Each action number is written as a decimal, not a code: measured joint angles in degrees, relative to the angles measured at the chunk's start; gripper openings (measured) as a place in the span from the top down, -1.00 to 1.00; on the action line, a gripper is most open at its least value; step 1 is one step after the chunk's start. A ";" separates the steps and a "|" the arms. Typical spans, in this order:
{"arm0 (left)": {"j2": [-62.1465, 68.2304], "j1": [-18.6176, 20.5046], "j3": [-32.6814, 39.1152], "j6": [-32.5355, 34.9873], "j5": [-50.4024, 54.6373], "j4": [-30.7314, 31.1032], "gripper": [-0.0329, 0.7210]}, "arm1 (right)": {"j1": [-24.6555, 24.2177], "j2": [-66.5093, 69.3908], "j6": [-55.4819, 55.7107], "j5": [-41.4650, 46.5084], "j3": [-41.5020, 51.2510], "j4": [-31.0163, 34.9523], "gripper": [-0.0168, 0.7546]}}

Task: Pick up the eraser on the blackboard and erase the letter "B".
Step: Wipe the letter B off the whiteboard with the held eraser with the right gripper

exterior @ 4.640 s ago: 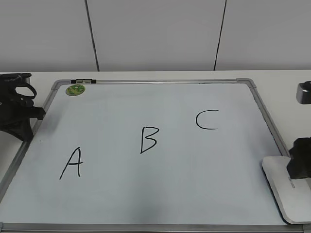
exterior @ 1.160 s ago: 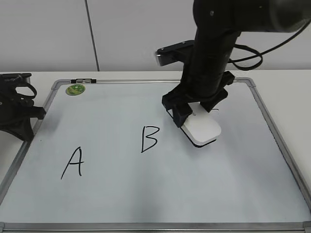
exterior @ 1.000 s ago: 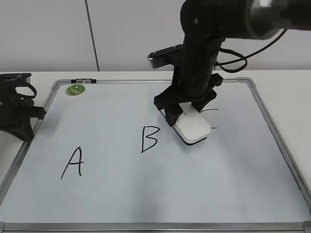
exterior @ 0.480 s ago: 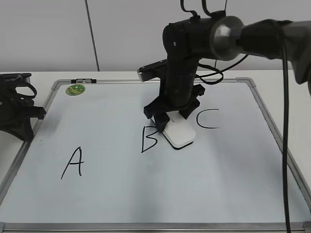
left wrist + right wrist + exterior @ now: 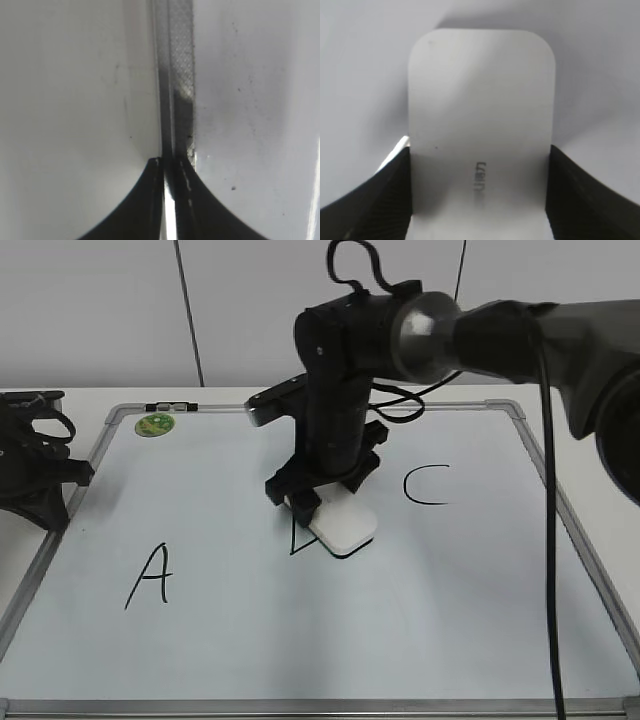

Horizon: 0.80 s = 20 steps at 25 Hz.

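Eraser [image 5: 343, 527] clamped in right gripper [image 5: 322, 502], laid over B [image 5: 297, 538]; long axis running near-right. Left gripper [image 5: 170, 165] closed, far left.

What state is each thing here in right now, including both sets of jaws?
Eraser: gripped, lying over the B.
Letter B: mostly covered, lower-left stroke showing.
Letter A: intact.
Letter C: intact.
Right gripper: jaws shut on the eraser.
Left gripper: jaws shut, empty, at the blackboard frame.

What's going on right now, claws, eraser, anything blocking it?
Right claw shut on eraser, set over letter "B". Left claw shut, parked at blackboard edge. Nothing in the way.
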 joint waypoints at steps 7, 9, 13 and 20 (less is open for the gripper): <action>0.00 0.00 0.00 0.00 0.00 0.00 0.88 | 8.05 0.21 -1.56 -0.31 -0.04 0.48 -0.45; 0.00 0.00 0.00 0.00 0.00 0.00 0.88 | 9.30 0.21 -2.04 -0.31 -0.04 0.71 -0.45; 0.00 0.00 0.00 0.00 0.00 0.00 0.88 | 9.85 0.23 -2.30 -0.31 -0.04 0.95 -0.45; 0.00 0.00 0.00 0.00 0.00 0.00 0.88 | 9.98 0.33 -1.71 0.24 -0.91 0.11 -0.45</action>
